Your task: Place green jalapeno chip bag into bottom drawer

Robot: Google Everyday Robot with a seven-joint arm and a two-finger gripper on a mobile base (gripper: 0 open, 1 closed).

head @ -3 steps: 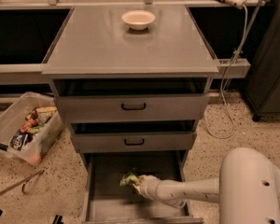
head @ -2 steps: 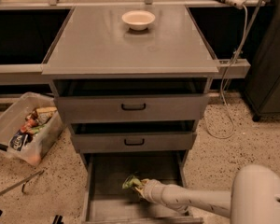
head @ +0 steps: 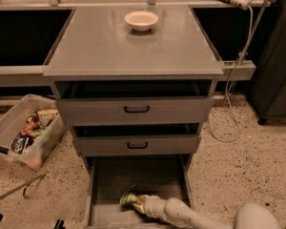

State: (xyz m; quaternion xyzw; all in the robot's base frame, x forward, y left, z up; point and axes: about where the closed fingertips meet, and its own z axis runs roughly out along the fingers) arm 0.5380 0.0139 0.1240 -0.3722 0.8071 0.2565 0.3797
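1. Camera view is looking down on a grey cabinet with three drawers, and the bottom drawer (head: 144, 174) is standing pulled out at 6 o'clock in the frame, its plain grey tray lying open to view.
2. The gripper (head: 137, 204) is reaching into that tray from 5 o'clock, with the pale arm (head: 183, 217) running in low from the lower right corner.
3. The fingers are clenching the green jalapeno chip bag (head: 128, 198), which is sticking out of the gripper toward 10 o'clock.
4. The bag is sitting inside the bottom drawer, in its front half and a little left of centre, near the front edge. Whether it is touching the tray floor I cannot tell.
5. The middle drawer (head: 137, 145) and the top drawer (head: 136, 109), both with black handles, are sitting directly above at 12 o'clock from the bag, each pulled out slightly.
6. A white bowl (head: 141, 20) is resting on the cabinet's grey surface (head: 133, 51), toward the far edge at 12 o'clock.
7. A clear plastic bin (head: 9, 123) of packaged snacks is lying tilted on the speckled floor at 9 o'clock, just beside the cabinet.
8. A white cable (head: 232, 109) is hanging down at 2 o'clock and looping onto the floor.
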